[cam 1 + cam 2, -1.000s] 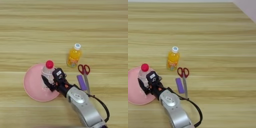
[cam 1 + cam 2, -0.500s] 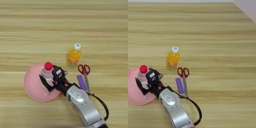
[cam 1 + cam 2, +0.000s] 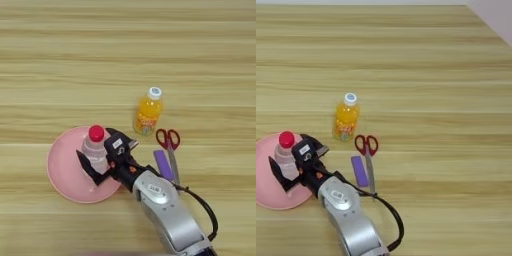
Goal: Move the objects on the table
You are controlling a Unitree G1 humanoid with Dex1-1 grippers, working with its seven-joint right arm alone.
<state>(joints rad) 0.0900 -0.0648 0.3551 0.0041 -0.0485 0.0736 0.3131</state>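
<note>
Between end effector [image 3: 102,162] fingers: clear bottle [image 3: 95,150] flanked upright on pink plate [image 3: 62,170] | grip unconfirmed | next: withdrawal of open gripper judged needed

juice bottle [image 3: 147,112] label unreadable, no legible text anywhere

We see a clear bottle [image 3: 95,150] upright on the pink plate [image 3: 62,170]; juice bottle [image 3: 148,111], scissors [image 3: 170,148] and purple block [image 3: 163,165] lie right of it.
</note>
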